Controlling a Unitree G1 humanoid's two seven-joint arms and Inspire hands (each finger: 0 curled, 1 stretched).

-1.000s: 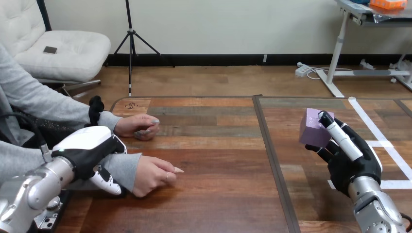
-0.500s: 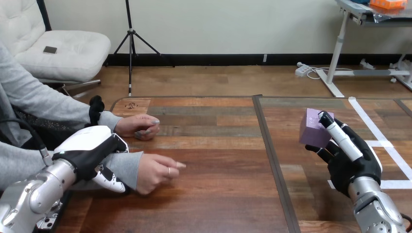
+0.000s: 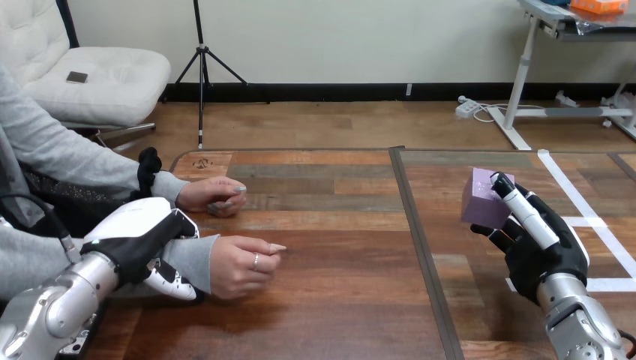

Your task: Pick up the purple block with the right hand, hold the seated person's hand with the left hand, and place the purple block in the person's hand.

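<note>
The purple block (image 3: 482,198) is raised above the right side of the table, gripped by my right hand (image 3: 536,244), whose thumb and fingers curl round it. At the lower left, my left hand (image 3: 142,240) wraps the grey-sleeved forearm of the person just behind the wrist, fingers curled under the sleeve. The person's near hand (image 3: 241,264) is loosely curled, lifted slightly off the table, one finger pointing right. The person's far hand (image 3: 214,195) rests on the table further back.
A dark seam (image 3: 420,247) runs front to back across the wooden table (image 3: 337,300) between the two hands. White tape lines (image 3: 600,232) mark the table's right part.
My left hand and the person's near hand have barely moved. My right hand with the block has stayed still.
</note>
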